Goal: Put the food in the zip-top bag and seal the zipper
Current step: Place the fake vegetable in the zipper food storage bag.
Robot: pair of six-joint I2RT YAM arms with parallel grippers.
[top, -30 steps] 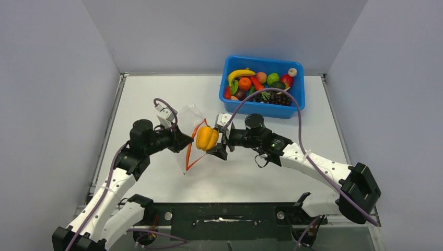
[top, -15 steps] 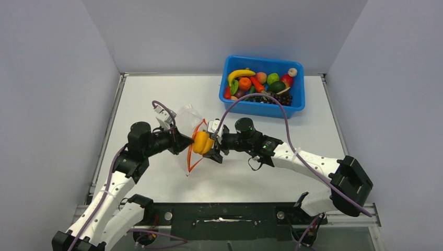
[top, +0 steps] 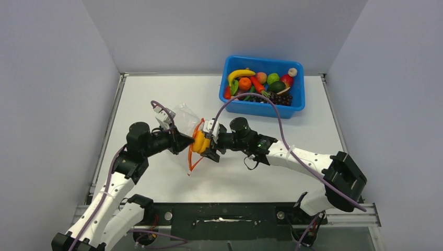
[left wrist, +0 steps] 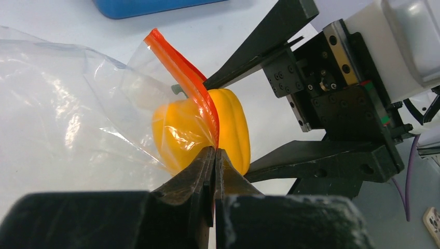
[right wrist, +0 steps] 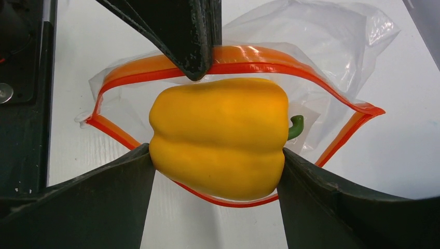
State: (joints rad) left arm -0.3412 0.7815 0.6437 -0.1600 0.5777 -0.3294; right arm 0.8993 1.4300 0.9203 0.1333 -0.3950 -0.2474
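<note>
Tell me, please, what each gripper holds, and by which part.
Left gripper pinches the zip-top bag by its zipper; right gripper clamps the yellow pepper end to end.

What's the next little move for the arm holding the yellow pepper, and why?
Probably let go of the pepper, to leave it in the zip-top bag. The right gripper clamps the pepper, which already sits partway through the open zipper mouth, while the left gripper, shut on the zipper's upper edge, holds that mouth open.
</note>
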